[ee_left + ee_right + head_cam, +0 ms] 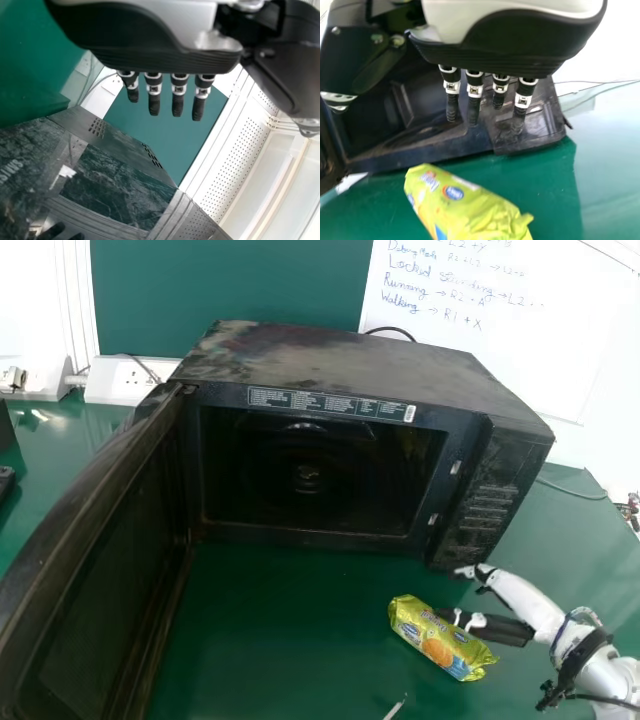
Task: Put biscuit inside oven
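My right hand [500, 625] is at the right in the head view, above and beside the yellow-green biscuit packet [436, 640] that lies on the table. In the right wrist view the right hand [474, 95] has straight fingers, with the biscuit packet [465, 207] near it and nothing held. The black oven [310, 480] stands behind the packet with its door [100, 570] swung wide to the left; its cavity shows. My left hand [165, 95] has straight fingers and holds nothing in the left wrist view, where the oven's dusty casing [115, 180] shows.
A white power socket box [122, 382] stands behind the oven at the left. A whiteboard [500, 330] with writing is at the back right. A small pale strip [395, 708] lies at the table's near edge. The door's frame fills much of the left side.
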You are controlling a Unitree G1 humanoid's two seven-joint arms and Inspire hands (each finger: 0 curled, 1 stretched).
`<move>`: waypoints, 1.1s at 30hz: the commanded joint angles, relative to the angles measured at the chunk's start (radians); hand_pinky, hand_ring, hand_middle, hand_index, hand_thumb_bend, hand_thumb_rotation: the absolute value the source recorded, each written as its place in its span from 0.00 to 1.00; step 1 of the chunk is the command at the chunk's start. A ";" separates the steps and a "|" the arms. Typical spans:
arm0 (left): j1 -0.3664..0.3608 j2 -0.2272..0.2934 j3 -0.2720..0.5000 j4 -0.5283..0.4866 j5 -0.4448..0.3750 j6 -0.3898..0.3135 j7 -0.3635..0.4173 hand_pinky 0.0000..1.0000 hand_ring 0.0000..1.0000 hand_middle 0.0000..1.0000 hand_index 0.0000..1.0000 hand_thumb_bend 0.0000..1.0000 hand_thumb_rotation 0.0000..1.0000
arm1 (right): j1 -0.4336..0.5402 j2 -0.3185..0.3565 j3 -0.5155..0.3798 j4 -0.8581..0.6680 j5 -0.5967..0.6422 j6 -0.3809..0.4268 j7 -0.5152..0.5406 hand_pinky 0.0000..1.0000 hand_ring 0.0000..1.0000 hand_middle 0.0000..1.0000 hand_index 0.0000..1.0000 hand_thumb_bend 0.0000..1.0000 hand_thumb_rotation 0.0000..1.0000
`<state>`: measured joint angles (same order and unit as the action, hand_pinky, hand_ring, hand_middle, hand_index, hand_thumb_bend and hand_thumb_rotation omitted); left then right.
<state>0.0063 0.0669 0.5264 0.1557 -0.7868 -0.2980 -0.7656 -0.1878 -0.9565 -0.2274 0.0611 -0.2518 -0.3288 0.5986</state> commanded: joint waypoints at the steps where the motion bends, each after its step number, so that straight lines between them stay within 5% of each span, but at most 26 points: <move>1: 0.019 -0.014 -0.013 -0.005 -0.008 0.008 -0.001 0.97 0.97 0.99 0.94 0.92 0.70 | 0.015 -0.029 0.017 0.002 -0.028 -0.029 -0.016 0.77 0.84 0.86 0.85 1.00 0.32; 9: 0.023 -0.021 -0.015 -0.014 -0.006 0.010 0.007 0.97 0.97 0.98 0.93 0.92 0.70 | 0.035 -0.041 0.024 0.012 -0.109 -0.099 -0.080 0.72 0.83 0.85 0.82 1.00 0.33; 33: 0.032 -0.029 -0.016 -0.021 -0.010 0.013 -0.003 0.95 0.96 0.98 0.93 0.93 0.69 | 0.108 -0.087 0.025 -0.097 -0.239 -0.037 -0.094 0.74 0.84 0.86 0.83 1.00 0.32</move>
<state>0.0215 0.0436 0.5232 0.1322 -0.7892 -0.2913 -0.7626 -0.1013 -1.0295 -0.2018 -0.0146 -0.4784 -0.3758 0.5122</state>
